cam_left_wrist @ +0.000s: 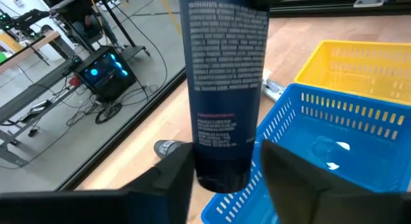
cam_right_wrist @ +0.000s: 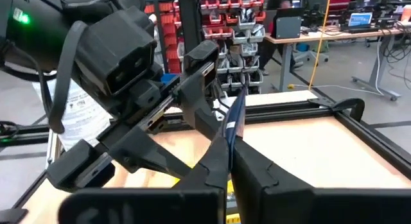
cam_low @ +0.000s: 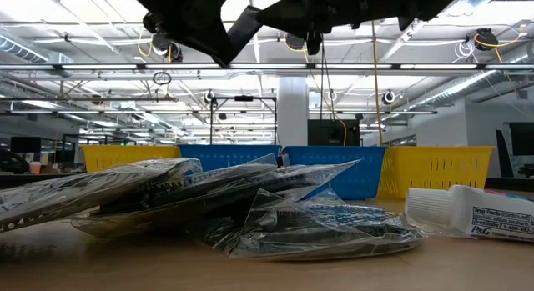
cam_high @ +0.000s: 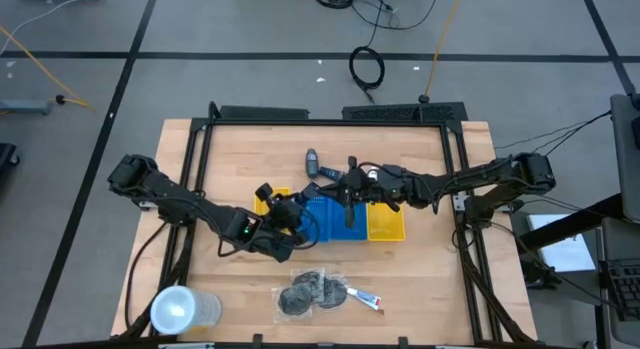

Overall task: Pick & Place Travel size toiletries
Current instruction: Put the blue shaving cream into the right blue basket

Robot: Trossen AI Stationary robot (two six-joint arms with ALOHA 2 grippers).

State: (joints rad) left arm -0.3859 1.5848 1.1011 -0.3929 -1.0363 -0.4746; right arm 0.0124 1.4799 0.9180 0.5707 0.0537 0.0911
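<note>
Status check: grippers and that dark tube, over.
Right gripper shut on dark tube, at its flat end. Left gripper open, fingers flanking the tube's body. Blue tray close by.

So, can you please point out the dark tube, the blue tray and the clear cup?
dark tube (cam_left_wrist: 221,89), left wrist view, on its printed label.
blue tray (cam_left_wrist: 334,131), left wrist view, on its slotted wall.
clear cup (cam_high: 178,309), high view, on its round rim.
</note>
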